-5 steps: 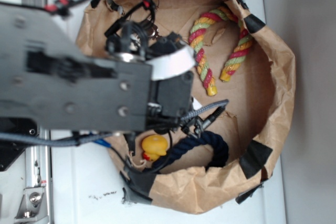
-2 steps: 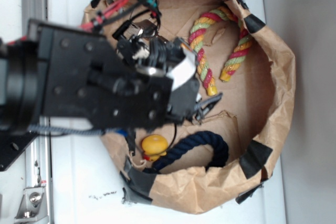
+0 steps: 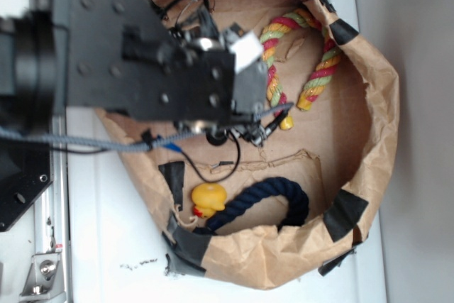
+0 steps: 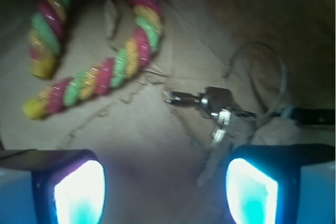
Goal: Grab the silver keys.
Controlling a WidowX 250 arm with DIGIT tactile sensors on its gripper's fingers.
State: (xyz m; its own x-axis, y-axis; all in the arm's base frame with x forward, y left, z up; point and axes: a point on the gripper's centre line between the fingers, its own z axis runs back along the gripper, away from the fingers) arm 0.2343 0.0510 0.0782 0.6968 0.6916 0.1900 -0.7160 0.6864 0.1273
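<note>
Wrist view first: two fingers [image 4: 79, 192] glow pale blue at the bottom corners, spread wide with bare cardboard floor between them, holding nothing. The gripper [image 4: 165, 190] hangs over the bag floor. The keys [image 4: 223, 116] lie just ahead of the far-side finger, the one at the picture's right, with their lower blades reaching down beside its inner edge; whether metal touches that finger I cannot tell. One bunch, blurred, so the count of keys in it stays unclear, though a thin wire ring loops up above them and a stubby silver barrel points toward the gap's centre line. Ahead of the other finger and further out curls one striped rope [image 4: 100, 72], red, green and yellow, well apart from both fingertips. From outside, the black arm [image 3: 142, 62] covers the left half of one brown paper bag [image 3: 376, 111]. The gripper [image 3: 266, 122] pokes out under it, the keys [image 3: 254, 133] hardly visible beside it. Also in the bag: one navy rope [image 3: 273, 193] and one yellow duck [image 3: 209, 198], both off to the side of the fingers, apart from them.
</note>
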